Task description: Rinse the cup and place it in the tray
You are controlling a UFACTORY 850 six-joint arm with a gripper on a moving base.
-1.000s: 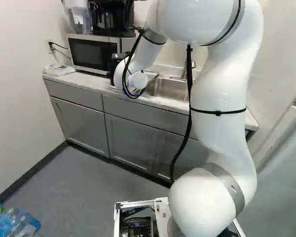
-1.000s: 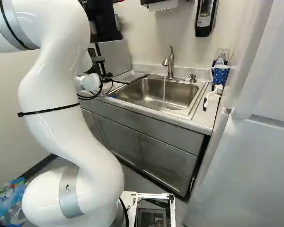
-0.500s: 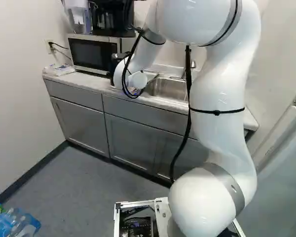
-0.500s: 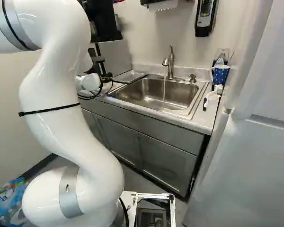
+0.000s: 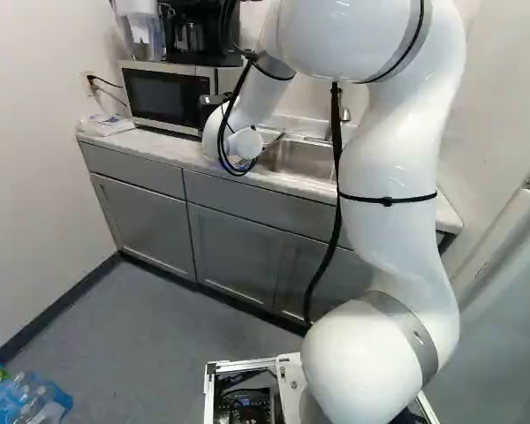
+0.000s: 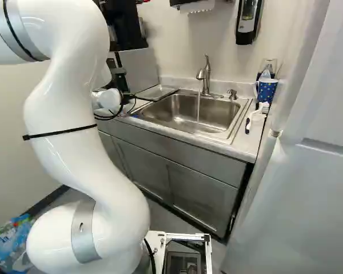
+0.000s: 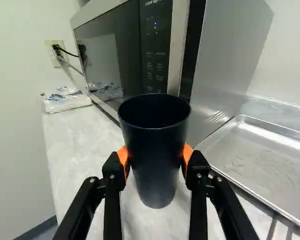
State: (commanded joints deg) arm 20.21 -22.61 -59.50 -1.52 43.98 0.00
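Beyond the wrist, the black gripper [image 6: 119, 75] shows partly in the right base view. In the wrist view the gripper [image 7: 156, 156] is shut on a dark, tapered cup [image 7: 157, 172], an orange pad against each side. The cup is upright with its mouth uncovered, over the pale counter; whether its bottom touches the counter I cannot tell. A shallow metal tray [image 7: 265, 157] lies beside the cup, and the same tray [image 6: 158, 92] borders the sink [image 6: 188, 117] in the right base view. Water runs in a thin stream from the faucet [image 6: 205, 74] into the sink.
A microwave [image 5: 163, 95] stands on the counter [image 5: 172, 150], close behind the cup. Right of the sink are a blue dotted mug [image 6: 267, 88] and a brush [image 6: 255, 116]. A soap dispenser [image 6: 248, 21] hangs above. Wrapped bottles [image 5: 25, 399] lie on the floor.
In the left base view, less of the black gripper shows past the arm than before: its fingers have drawn in. The arm has barely shifted, and the base has stayed put.
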